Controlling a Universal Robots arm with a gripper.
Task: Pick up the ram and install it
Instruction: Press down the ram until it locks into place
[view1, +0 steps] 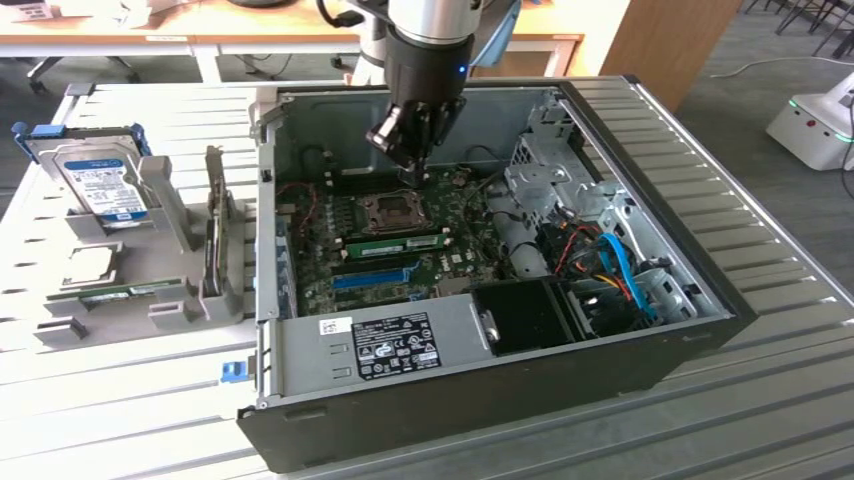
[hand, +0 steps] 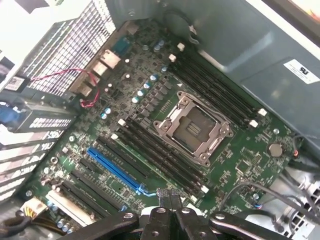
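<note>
The gripper (view1: 416, 165) hangs closed inside the case (view1: 467, 400), above the board just beyond the CPU socket (view1: 396, 209). I see no stick between its jaws.

One ram (view1: 394, 241) looks seated in a slot just on the near side of the socket. A second ram (view1: 130, 292) lies in the grey tray (view1: 180, 312), well away from the socket and outside the case.

My reading is that the arm is between placements, with nothing being carried. Fetching the tray stick would call for opened jaws squared to its long edges.
</note>
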